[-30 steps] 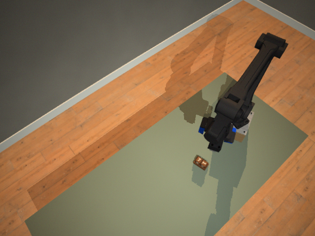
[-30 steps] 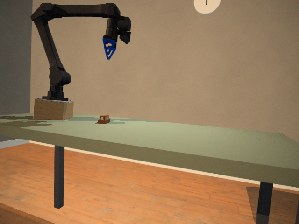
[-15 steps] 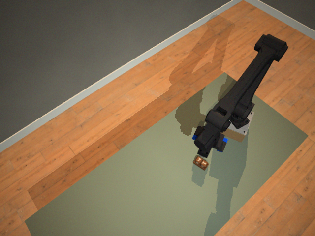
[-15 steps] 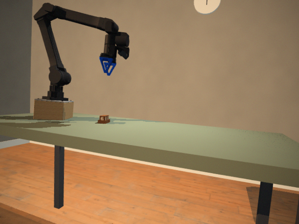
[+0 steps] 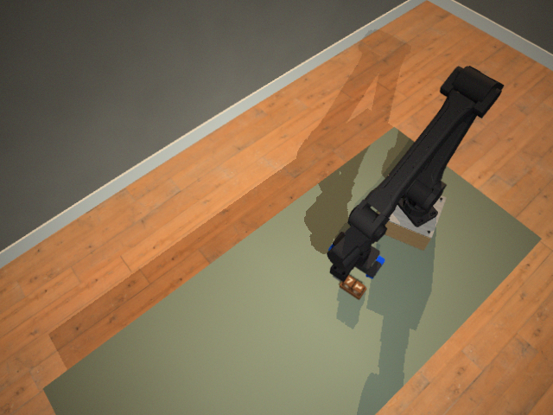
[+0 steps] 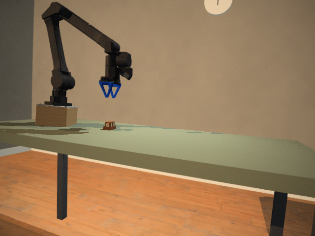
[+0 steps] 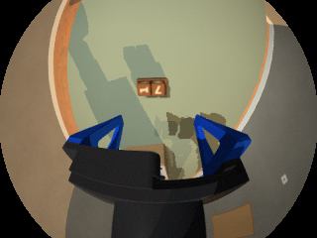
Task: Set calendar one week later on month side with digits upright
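Note:
The calendar (image 6: 109,127) is a small brown tray holding two brown cubes side by side on the green table. In the exterior view the side facing the camera reads 6 on the left cube; the right cube's mark is a thin stroke, too small to read. From above (image 5: 352,286) the cubes' top faces show pale digits, and the arm partly overhangs them. The wrist view shows the calendar (image 7: 153,87) straight ahead, well below the fingers. My gripper (image 6: 110,92) with blue fingers is open and empty, hanging high above the calendar; it also shows in the wrist view (image 7: 158,138).
The arm's base stands on a wooden block (image 6: 56,115) at the table's left end, a short way from the calendar. The table's edges and the wooden floor (image 5: 178,188) lie beyond. A round clock (image 6: 218,5) hangs on the wall.

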Available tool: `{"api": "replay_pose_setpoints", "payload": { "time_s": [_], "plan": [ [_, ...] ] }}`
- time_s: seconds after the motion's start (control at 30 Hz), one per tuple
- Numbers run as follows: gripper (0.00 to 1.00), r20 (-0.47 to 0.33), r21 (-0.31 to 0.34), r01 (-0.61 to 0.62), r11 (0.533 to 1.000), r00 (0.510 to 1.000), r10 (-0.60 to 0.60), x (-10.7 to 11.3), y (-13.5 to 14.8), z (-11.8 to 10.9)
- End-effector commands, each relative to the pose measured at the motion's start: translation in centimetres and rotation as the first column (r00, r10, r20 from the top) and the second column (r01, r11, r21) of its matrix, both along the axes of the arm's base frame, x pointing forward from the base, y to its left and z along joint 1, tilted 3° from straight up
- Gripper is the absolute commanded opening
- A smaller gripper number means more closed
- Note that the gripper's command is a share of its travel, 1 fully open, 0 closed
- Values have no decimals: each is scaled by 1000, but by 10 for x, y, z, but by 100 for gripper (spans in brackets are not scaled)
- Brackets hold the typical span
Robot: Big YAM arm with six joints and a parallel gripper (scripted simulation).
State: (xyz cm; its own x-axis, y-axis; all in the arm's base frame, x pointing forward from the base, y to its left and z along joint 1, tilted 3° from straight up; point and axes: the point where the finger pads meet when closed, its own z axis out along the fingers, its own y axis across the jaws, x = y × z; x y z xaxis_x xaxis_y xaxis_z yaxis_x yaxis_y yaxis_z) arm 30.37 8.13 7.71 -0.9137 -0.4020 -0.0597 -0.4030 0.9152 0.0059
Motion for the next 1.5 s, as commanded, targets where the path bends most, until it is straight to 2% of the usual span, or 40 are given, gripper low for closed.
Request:
{"api": "replay_pose_setpoints", "payload": {
  "time_s": [0.0,0.03,0.07,0.13,0.37,0.47,0.57,0.6,0.67,0.73,0.83,0.9,1.17,1.23,1.27,1.33,1.43,1.47],
  "plan": [
    [100,-25,-8,-4,1000,1000,4,-5,2,-5],
    [100,-19,-7,-4,1000,1000,4,-2,3,-2],
    [100,13,2,-4,1000,1000,4,11,6,8],
    [100,44,10,-4,1000,999,4,16,8,16],
    [100,37,4,-44,999,998,44,13,7,8],
    [100,0,-8,-128,992,992,128,1,4,-8],
    [100,2,-15,-270,963,963,270,1,5,-14],
    [100,3,-15,-279,960,960,279,2,5,-14],
    [100,41,-21,-339,941,940,339,18,8,-4],
    [100,21,-22,-404,914,914,405,10,6,-14],
    [100,20,-22,-407,913,913,407,9,6,-14],
    [100,5,-26,-515,857,857,515,2,5,-24],
    [100,20,-47,-686,726,726,687,11,7,-26],
    [100,4,-43,-742,669,670,743,3,5,-35],
    [100,2,-42,-747,664,664,748,2,5,-36],
    [100,1,-47,-799,600,600,800,2,5,-39],
    [100,0,-47,-803,594,594,804,2,5,-39],
    [100,32,-81,-844,530,529,848,22,11,-27]
  ]
}}
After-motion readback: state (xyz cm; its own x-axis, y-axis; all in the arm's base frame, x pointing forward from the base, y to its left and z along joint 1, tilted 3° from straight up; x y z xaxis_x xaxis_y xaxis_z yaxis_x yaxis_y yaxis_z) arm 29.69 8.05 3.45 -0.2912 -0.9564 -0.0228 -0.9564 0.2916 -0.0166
